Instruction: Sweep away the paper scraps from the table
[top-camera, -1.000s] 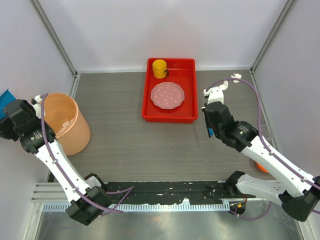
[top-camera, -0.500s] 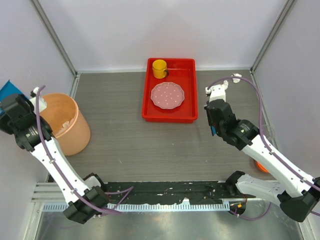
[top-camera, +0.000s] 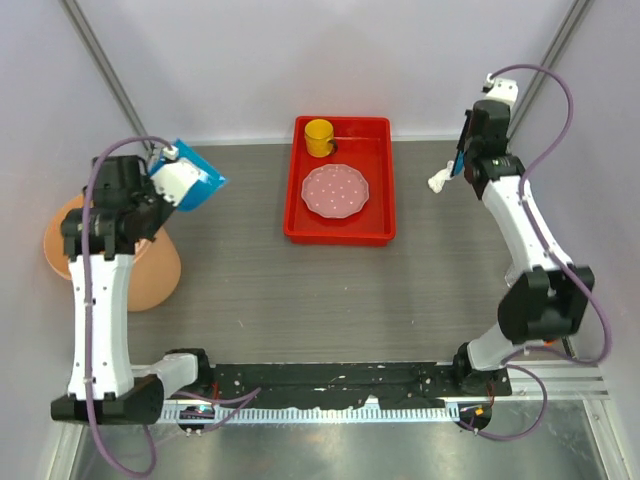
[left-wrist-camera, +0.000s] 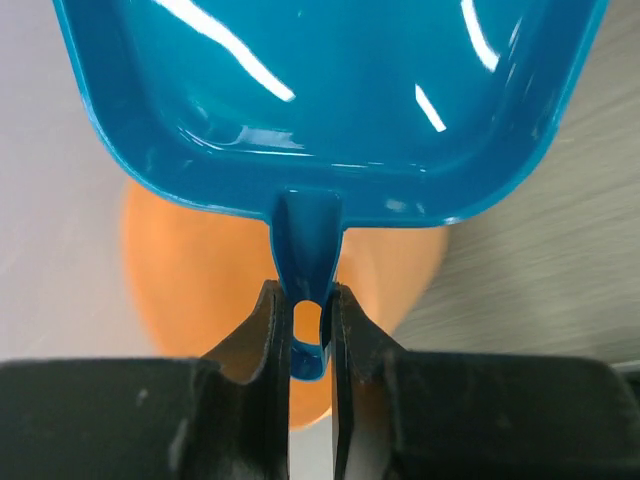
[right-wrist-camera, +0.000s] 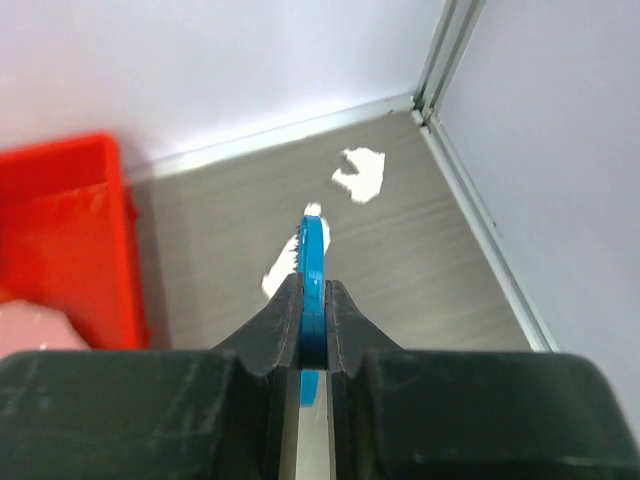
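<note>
— Underneath both arms, what takes up the most room?

— A flat, dark grey-brown wood-grain table (top-camera: 300, 290), boxed in by metal rails and white walls.

— What stands on it?

— At the left edge there is a round orange plastic bucket (top-camera: 155, 275), half hidden behind the left arm. At the back centre sits a red rectangular plastic tray (top-camera: 338, 236).

— What about the left gripper?

— The left gripper (left-wrist-camera: 305, 300) is clenched on the short handle of a glossy teal-blue plastic dustpan (left-wrist-camera: 330, 90). It holds the pan in the air, and the bucket shows blurred beneath it.

— What's in the tray?

— A round pink dotted plate (top-camera: 335, 190), and a small yellow cup (top-camera: 319, 136) in the tray's far left corner.

— And the right side?

— The right gripper (right-wrist-camera: 314, 290) is high up near the back right corner. Its fingers are pinched tight on a thin bright-blue flat piece (right-wrist-camera: 314, 245) seen edge-on. It may be a brush handle, but this angle doesn't settle it.

— Where are the paper scraps?

— The crumpled white paper scraps (top-camera: 440, 180) lie on the table between the tray and the right rail, close to the back wall. One (right-wrist-camera: 360, 172) is near the corner. Another (right-wrist-camera: 283, 270) lies closer to the camera, partly hidden behind the blue piece.
</note>
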